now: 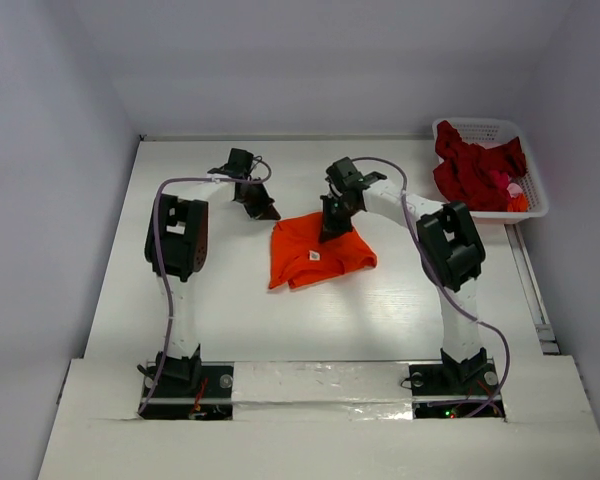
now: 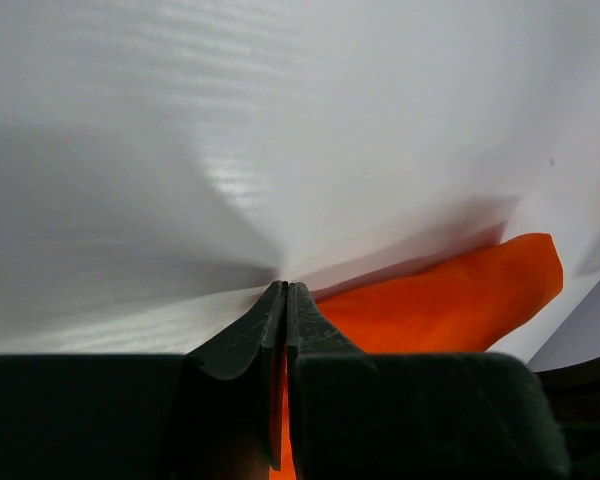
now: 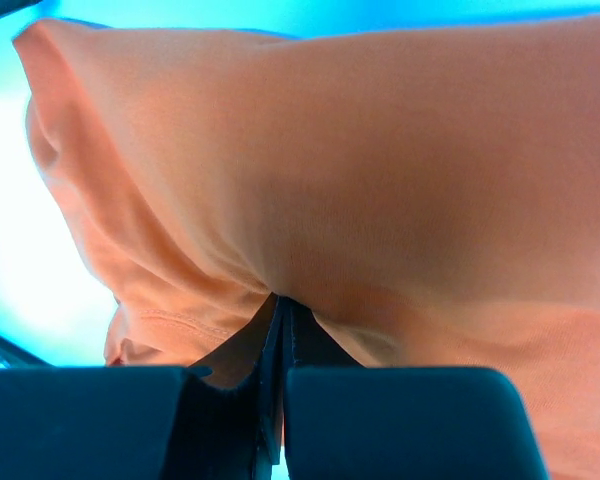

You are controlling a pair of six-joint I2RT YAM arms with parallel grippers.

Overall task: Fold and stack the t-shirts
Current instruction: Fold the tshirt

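White table [image 1: 180, 330]: orange t-shirt [image 1: 315, 255] lies rumpled at centre. Latticed basket [image 1: 475, 126] at 2 o'clock holds dark red t-shirts [image 1: 470, 172]. Right gripper [image 1: 331, 231], jaws closed, pinches the orange cloth near its middle. Left gripper [image 1: 266, 209], jaws closed, sits at its 10 o'clock corner; whether it grips the cloth is unclear.

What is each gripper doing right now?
Left gripper: closed, seemingly pinching the shirt at its edge.
Right gripper: closed on the shirt.
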